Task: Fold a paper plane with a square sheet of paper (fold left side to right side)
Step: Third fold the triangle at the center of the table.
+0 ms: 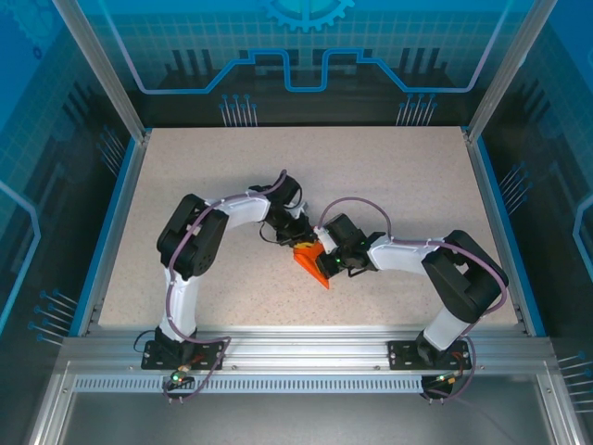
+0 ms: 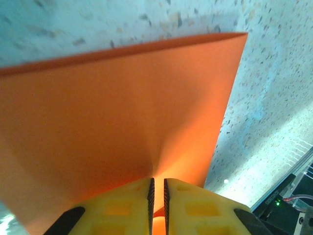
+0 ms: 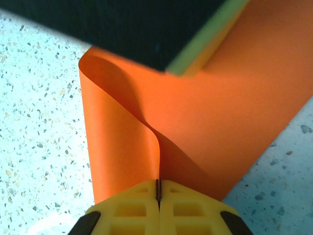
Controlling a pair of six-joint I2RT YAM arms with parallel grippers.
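- Blue panel walls (image 1: 306, 56) and a metal frame (image 1: 102, 74) stood around the speckled beige table (image 1: 389, 176).
- Both arms, the left arm (image 1: 190, 246) and the right arm (image 1: 454, 273), bent inward and met near the middle of the table.
- The square sheet of paper (image 1: 313, 262) (image 2: 122, 112) (image 3: 205, 127) was between the two grippers, bent and not flat, with one part curling over softly.
- The right gripper (image 3: 158, 182) was clamped on one edge of the sheet, its yellow fingers pressed together.
- The left gripper (image 2: 157, 181) had its jaws slightly apart, and the orange edge was seen in this narrow gap.
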